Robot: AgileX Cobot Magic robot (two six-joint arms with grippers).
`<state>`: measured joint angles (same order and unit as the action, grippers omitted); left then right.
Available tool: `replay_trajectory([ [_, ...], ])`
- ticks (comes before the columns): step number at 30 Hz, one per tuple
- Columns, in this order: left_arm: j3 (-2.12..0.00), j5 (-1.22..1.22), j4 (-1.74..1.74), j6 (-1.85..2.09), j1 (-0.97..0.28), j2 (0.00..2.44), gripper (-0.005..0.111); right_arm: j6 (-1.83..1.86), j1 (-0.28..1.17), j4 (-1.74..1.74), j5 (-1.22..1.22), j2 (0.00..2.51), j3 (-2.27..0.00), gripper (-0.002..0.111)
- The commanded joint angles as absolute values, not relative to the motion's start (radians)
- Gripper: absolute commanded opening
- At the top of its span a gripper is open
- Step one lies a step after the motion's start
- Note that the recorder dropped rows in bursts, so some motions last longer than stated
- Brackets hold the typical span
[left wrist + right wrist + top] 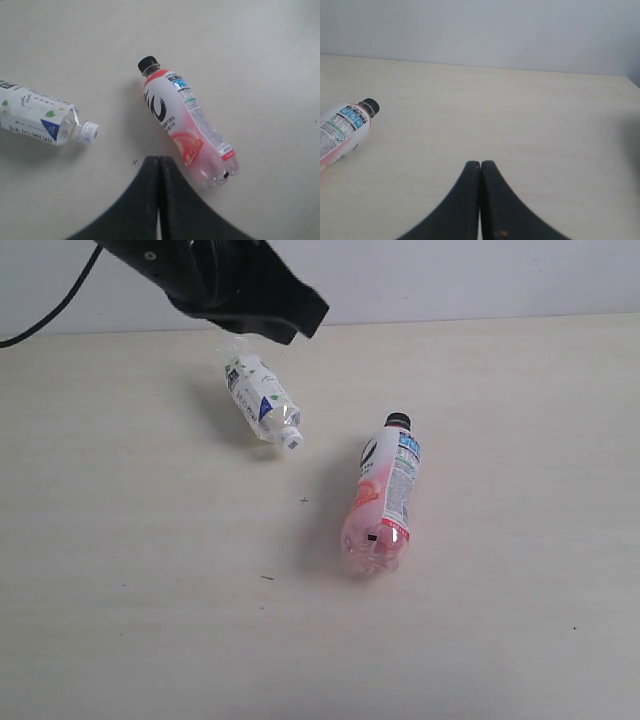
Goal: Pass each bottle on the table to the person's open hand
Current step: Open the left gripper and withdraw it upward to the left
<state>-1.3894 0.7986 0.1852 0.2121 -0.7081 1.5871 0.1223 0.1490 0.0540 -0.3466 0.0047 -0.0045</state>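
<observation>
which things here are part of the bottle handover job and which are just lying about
Part of the job: white-label bottle, pink bottle with black cap, both lying on the table; shut left gripper.
Just there: black cable, wall behind.

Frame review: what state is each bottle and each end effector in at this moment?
Pink bottle: lying on its side, black cap on, not held.
White-label bottle: lying on its side, white cap on, not held.
Left end effector: shut, empty.
Right end effector: shut, empty.
</observation>
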Motion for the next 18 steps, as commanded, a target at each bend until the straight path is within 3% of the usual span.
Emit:
replay_trajectory([
  [1,-1.345,0.774,0.165,0.240,-0.705,1.559,0.000,0.128,0.146,0.053,-0.343,0.000,0.000,0.000],
  [18,-1.341,0.658,0.161,0.271,-0.705,1.561,0.000,0.128,0.146,0.053,-0.343,0.000,0.000,0.000],
])
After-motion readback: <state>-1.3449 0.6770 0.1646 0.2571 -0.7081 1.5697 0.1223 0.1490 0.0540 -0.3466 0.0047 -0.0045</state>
